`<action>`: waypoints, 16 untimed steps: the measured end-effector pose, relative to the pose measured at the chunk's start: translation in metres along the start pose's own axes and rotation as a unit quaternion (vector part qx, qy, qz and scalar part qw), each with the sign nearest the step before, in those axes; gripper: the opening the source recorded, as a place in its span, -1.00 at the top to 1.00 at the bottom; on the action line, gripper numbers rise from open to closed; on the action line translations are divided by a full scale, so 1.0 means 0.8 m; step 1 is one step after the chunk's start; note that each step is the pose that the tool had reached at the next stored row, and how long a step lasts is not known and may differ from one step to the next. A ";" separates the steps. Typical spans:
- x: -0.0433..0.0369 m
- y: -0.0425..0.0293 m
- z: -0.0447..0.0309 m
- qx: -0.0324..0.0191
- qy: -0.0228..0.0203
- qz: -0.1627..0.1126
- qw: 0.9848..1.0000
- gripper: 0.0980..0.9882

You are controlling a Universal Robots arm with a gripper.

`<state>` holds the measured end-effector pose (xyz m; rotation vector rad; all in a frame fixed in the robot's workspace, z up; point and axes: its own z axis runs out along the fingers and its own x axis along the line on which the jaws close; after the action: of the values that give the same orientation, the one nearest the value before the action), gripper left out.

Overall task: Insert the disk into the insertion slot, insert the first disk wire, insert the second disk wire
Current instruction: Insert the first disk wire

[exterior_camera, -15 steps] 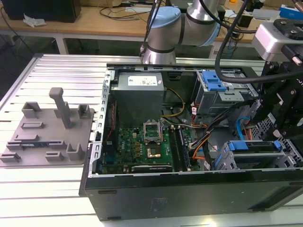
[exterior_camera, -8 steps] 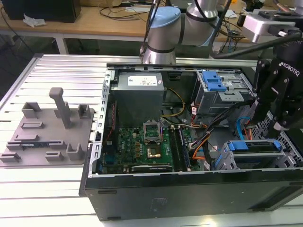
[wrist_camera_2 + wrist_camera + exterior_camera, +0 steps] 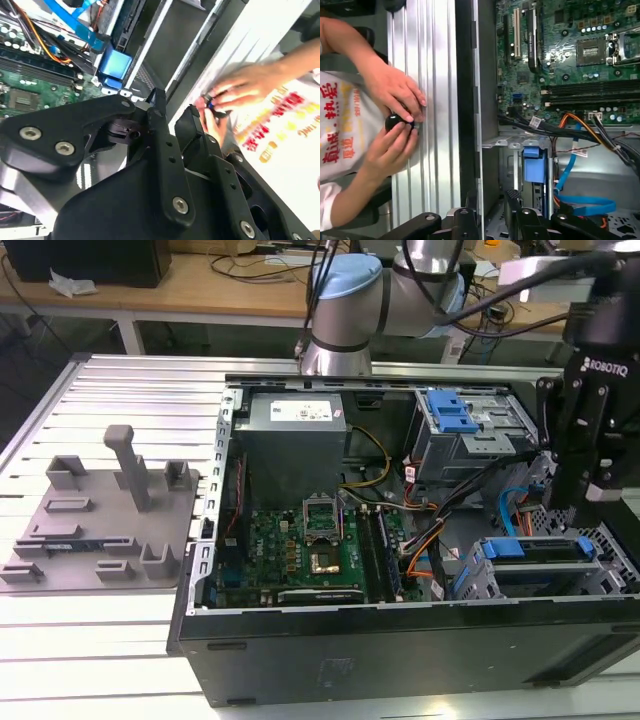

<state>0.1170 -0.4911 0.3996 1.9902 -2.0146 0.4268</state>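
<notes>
Lower right of exterior view | disk [image 3: 540, 550] sits in slot [image 3: 612, 575] | gripper [image 3: 175, 107] parted, empty, near it | judged stiff, dense, shock-sensitive | grip blue frame [image 3: 500, 548] sides, not label

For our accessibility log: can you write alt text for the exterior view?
A black robot gripper hangs over a blue-framed disk lying in a low grey metal drive cage, at the exterior view's right inside an open black computer case.
</notes>
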 end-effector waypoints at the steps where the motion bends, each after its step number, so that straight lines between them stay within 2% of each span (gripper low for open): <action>1: -0.006 -0.0001 -0.0017 0.000 0.002 0.000 1.000 0.44; 3: -0.016 -0.0015 -0.0039 0.000 0.002 0.000 1.000 0.44; 4: -0.017 -0.0025 -0.0042 0.000 0.001 0.000 1.000 0.44; 6: -0.022 -0.0087 -0.0048 0.001 -0.007 0.001 1.000 0.44; 7: -0.024 -0.0149 -0.0045 0.001 -0.007 0.001 1.000 0.44; 9: -0.024 -0.0151 -0.0046 0.001 -0.004 0.001 1.000 0.44; 11: -0.025 -0.0151 -0.0047 0.001 -0.004 0.001 1.000 0.44; 14: -0.046 -0.0150 -0.0128 0.001 -0.002 0.001 1.000 0.44; 15: -0.060 -0.0159 -0.0168 0.001 -0.002 0.001 1.000 0.44; 16: -0.065 -0.0174 -0.0176 0.001 -0.002 0.001 1.000 0.44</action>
<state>0.1315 -0.4376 0.3920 1.9936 -2.0192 0.4258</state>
